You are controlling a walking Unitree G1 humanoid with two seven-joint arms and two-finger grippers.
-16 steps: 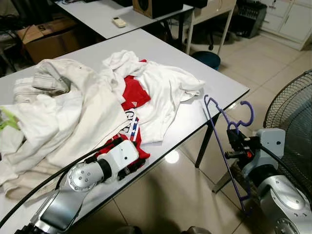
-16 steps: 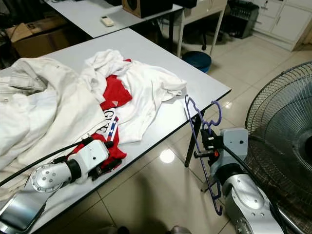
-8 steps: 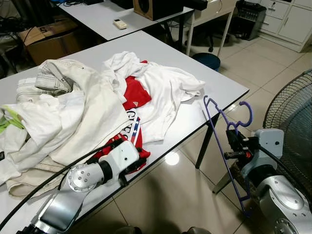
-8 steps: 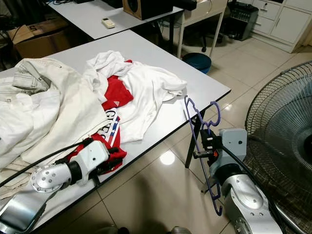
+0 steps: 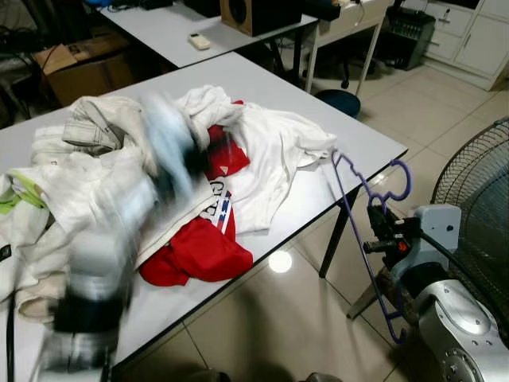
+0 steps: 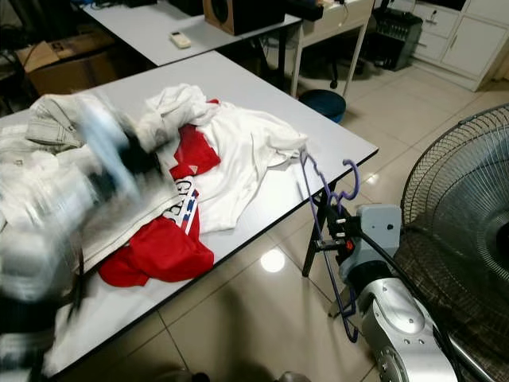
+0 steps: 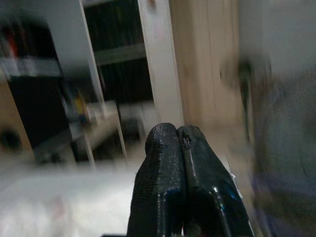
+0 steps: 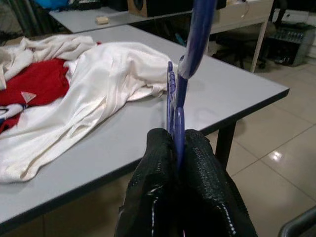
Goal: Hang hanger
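My left gripper was up over the clothes on the table, moving so fast it looked like a smear. Its two fingers were pressed flat together with nothing between them. A red shirt lay near the table's front edge, and a white shirt lay just past it.

Over on my other side, off the table's corner, my right gripper was squeezed tight on the hanger. The hanger was purple, thin and mostly upright. Its hook stuck up above my fingers and the long bar ran down below them, by my arm. I was pinching it on the thin part just under the hook.

I think it was light and stiff, and a bit slick, so it could swing or twist in my pinch. Holding near the hook seemed best, since the hook stayed free to catch a rail. A fan stood close by.
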